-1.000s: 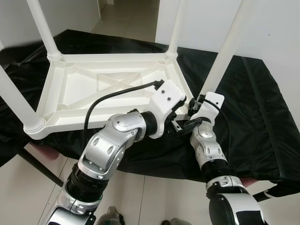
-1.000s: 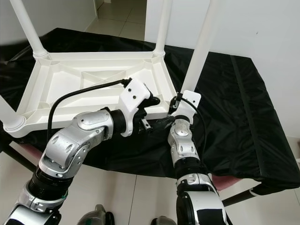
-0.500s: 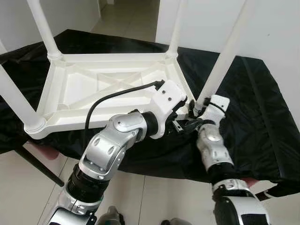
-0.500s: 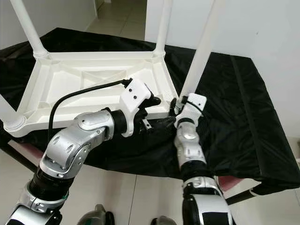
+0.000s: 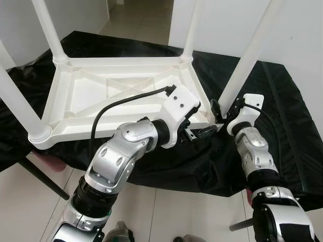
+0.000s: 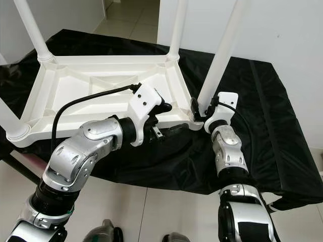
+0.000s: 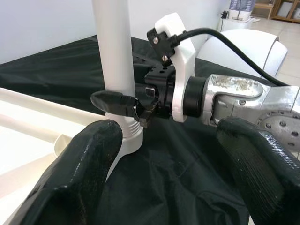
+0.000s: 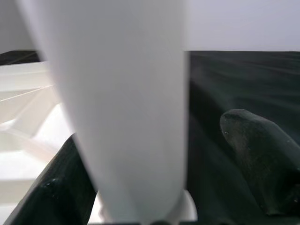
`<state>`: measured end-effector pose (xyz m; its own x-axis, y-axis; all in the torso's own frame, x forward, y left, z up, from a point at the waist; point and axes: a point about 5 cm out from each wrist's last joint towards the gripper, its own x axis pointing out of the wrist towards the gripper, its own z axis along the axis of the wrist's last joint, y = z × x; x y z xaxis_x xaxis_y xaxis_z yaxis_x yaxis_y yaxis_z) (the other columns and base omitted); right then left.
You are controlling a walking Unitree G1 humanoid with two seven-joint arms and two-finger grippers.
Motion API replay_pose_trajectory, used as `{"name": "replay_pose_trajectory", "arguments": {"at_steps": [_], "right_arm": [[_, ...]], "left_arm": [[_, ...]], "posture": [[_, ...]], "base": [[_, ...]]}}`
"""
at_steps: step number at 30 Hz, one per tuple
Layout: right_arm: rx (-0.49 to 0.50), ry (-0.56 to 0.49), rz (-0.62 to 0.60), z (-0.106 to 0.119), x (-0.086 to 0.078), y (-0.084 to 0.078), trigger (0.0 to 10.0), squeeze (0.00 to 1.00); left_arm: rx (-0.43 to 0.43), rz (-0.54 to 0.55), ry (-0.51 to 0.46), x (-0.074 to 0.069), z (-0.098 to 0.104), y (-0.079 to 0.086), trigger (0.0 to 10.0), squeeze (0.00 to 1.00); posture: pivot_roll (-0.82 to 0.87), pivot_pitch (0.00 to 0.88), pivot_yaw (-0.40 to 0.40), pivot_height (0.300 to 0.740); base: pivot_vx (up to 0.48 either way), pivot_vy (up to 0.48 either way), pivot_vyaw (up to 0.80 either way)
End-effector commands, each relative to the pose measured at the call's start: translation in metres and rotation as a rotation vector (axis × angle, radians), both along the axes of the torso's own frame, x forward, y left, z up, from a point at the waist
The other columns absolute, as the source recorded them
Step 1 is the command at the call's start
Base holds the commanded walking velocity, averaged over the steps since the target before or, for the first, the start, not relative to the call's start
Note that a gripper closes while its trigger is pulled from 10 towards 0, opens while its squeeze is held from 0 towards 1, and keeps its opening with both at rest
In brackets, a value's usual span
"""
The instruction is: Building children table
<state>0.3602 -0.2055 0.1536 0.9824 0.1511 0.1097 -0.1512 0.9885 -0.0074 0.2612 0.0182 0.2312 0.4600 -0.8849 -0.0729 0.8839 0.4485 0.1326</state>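
A white children's table (image 5: 75, 96) lies upside down on a black cloth, its legs pointing up. The front right leg (image 5: 247, 55) rises from the corner nearest my arms. My right gripper (image 5: 218, 112) stands open around that leg's base. In the right wrist view the leg (image 8: 126, 108) sits between the fingers, with a gap to one finger (image 8: 260, 159). My left gripper (image 5: 196, 133) is open just below the table's front right edge, nothing between its fingers. The left wrist view looks past its fingers (image 7: 89, 159) at the leg (image 7: 115, 47) and the right gripper (image 7: 117, 105).
The black cloth (image 5: 282, 116) drapes over the work surface and hangs off its front edge. A white wall (image 5: 298, 30) stands close behind at the right. Tiled floor (image 5: 166, 212) lies below, and a dark support leg (image 5: 43, 181) slants at the lower left.
My right arm has swung to the right, and its gripper has turned at the base of the front right leg, where it already was. The left arm has stayed put.
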Motion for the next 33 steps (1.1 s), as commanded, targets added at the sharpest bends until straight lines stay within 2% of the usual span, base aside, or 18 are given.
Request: {"name": "replay_pose_trajectory", "arguments": {"at_steps": [1,4,6,15,16,17,18,19,20,31,32,33], "right_arm": [[0.005,-0.004,0.007,0.0,0.0,-0.003,10.0,0.0],[-0.052,0.013,0.172,0.003,0.004,-0.001,10.0,0.0],[-0.071,0.019,0.218,0.004,0.005,0.001,10.0,0.0],[-0.12,0.049,0.293,0.004,0.008,-0.001,10.0,0.0],[-0.125,0.061,0.301,0.004,0.009,-0.003,3.4,0.0],[-0.123,0.077,0.303,0.003,0.009,-0.005,2.8,0.0],[-0.123,0.077,0.303,0.003,0.009,-0.005,2.8,0.0],[-0.12,0.089,0.301,0.002,0.01,-0.006,1.7,0.0],[-0.11,0.103,0.302,0.0,0.01,-0.007,0.0,0.0],[-0.041,0.164,0.294,-0.011,0.008,-0.011,0.0,0.0],[-0.034,0.164,0.293,-0.013,0.007,-0.01,0.8,0.0],[-0.032,0.162,0.281,-0.013,0.008,-0.01,8.8,0.0]], "left_arm": [[-0.006,0.062,-0.029,0.003,0.003,0.003,10.0,0.0],[-0.004,0.061,-0.034,0.004,0.004,0.003,10.0,0.0],[-0.003,0.06,-0.035,0.004,0.005,0.003,10.0,0.0],[-0.003,0.061,-0.037,0.005,0.005,0.003,10.0,0.0],[-0.003,0.062,-0.037,0.005,0.005,0.003,10.0,0.0],[-0.002,0.063,-0.037,0.004,0.005,0.003,10.0,0.0],[-0.002,0.063,-0.037,0.004,0.005,0.003,10.0,0.0],[-0.002,0.063,-0.036,0.004,0.005,0.004,10.0,0.0],[-0.002,0.063,-0.035,0.004,0.005,0.004,10.0,0.0],[0.001,0.058,-0.034,0.004,0.005,0.004,10.0,0.0],[0.002,0.058,-0.033,0.004,0.005,0.004,10.0,0.0],[0.002,0.057,-0.033,0.004,0.005,0.004,10.0,0.0]], "posture": [[0.06,0.011,-0.05,0.74],[0.06,0.008,-0.046,0.74],[0.06,0.008,-0.046,0.74],[0.07,0.008,-0.046,0.74],[0.07,0.008,-0.046,0.74],[0.07,0.009,-0.045,0.74],[0.07,0.009,-0.045,0.74],[0.07,0.011,-0.045,0.74],[0.07,0.01,-0.044,0.74],[0.07,0.012,-0.038,0.74],[0.07,0.012,-0.038,0.74],[0.07,0.012,-0.038,0.74]], "base": [[0.0,0.0,0.0],[0.0,0.0,0.0],[0.0,0.0,0.0],[0.0,0.0,0.0],[0.0,0.0,0.0],[0.0,0.0,0.0],[0.0,0.0,0.0],[0.0,0.0,0.0],[0.0,0.0,0.0],[0.0,0.0,0.0],[0.0,0.0,0.0],[0.0,0.0,0.0]]}}
